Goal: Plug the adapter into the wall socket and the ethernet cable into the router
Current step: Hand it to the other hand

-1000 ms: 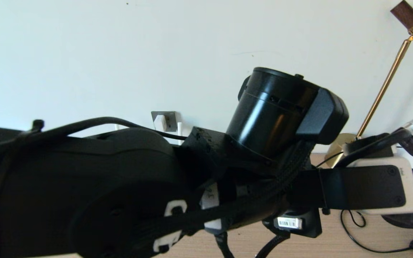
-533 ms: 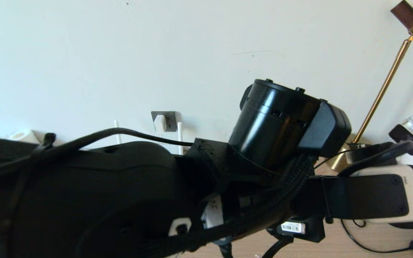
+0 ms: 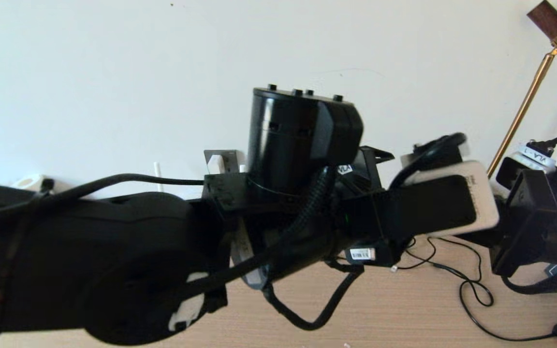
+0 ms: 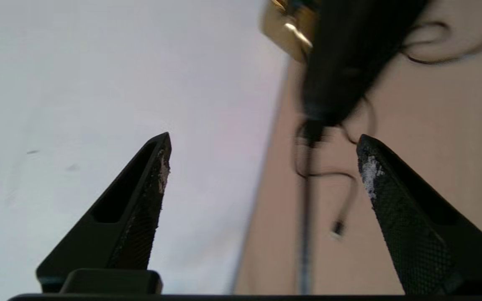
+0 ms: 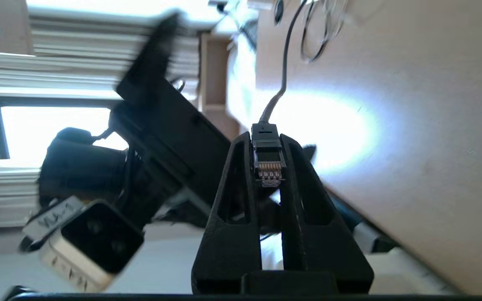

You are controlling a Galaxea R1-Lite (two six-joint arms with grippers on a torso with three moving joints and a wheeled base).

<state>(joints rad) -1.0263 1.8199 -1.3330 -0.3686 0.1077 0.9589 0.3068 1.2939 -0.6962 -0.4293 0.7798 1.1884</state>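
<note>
Left arm fills the head view; right gripper pinches the ethernet plug.

The pale wooden desk top [image 3: 404, 309] is the landmark. The bulky black left arm [image 3: 114, 261] stretches across above it, hiding most of the desk; the left gripper [image 4: 262, 179] hangs over the desk with fingers spread wide and nothing between them. The right gripper [image 5: 268, 167] is closed on the clear plug tip of the black ethernet cable [image 5: 266, 138], held clear above the desk. On the wall behind the desk, the dark grey square wall socket [image 3: 224, 162] has the small white cube-shaped adapter [image 3: 214, 164] seated in it.
</note>
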